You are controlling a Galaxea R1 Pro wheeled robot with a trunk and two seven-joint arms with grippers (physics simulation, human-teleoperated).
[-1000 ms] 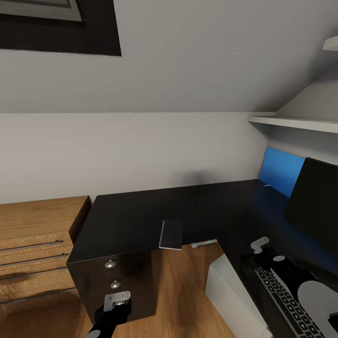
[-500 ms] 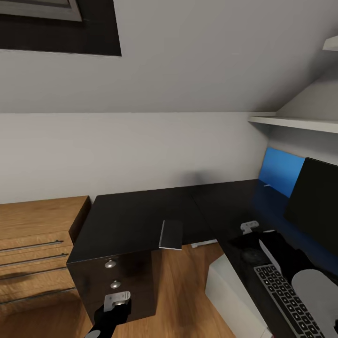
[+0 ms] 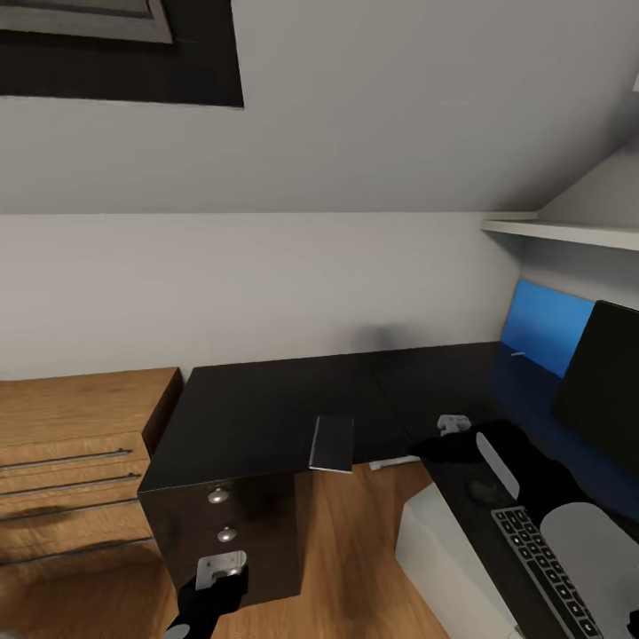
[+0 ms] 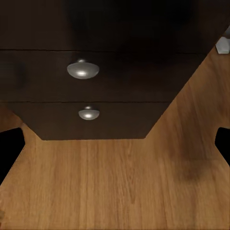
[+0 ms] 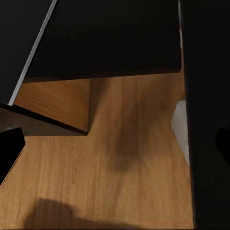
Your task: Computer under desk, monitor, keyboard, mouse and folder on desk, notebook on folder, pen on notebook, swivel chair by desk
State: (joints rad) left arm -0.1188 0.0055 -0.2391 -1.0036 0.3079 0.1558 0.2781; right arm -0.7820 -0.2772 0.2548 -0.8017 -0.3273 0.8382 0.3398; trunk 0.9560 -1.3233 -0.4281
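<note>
Change over the last second: right gripper [image 3: 453,424] has come off the keyboard [image 3: 543,575] and swung across the desk [image 3: 266,408] toward the inner corner. It now hangs over the black top, partway between the keyboard and the notebook [image 3: 331,444]. The whole head view also slid a bit sideways. That's the camera panning, not the things moving.

Right fingers are spread wide with nothing between them; the wrist view has the tips out at the frame edges, with desk edge and wood floor below. Left gripper [image 3: 220,568] hasn't budged: it's low in front of the drawer unit [image 3: 231,524], fingers spread too, carrying nothing.

Task items:
- Notebook lies flat at the front edge of the desk's left wing, just right of the drawer unit, near end poking slightly over the edge.
- Monitor [image 3: 612,382] is upright on the right wing, keyboard on the desk in front of it.
- A pale box [image 3: 435,546] sits under the right wing. I read that as the computer.
- There's a faint dark lump [image 3: 485,486] just past the keyboard's far end. Could be the mouse, can't confirm against the black top.

My read: keyboard side is done with, and the free right hand is heading for the notebook. It's still well short, not over it yet. The overhanging edge should give the fingers something to bite.
</note>
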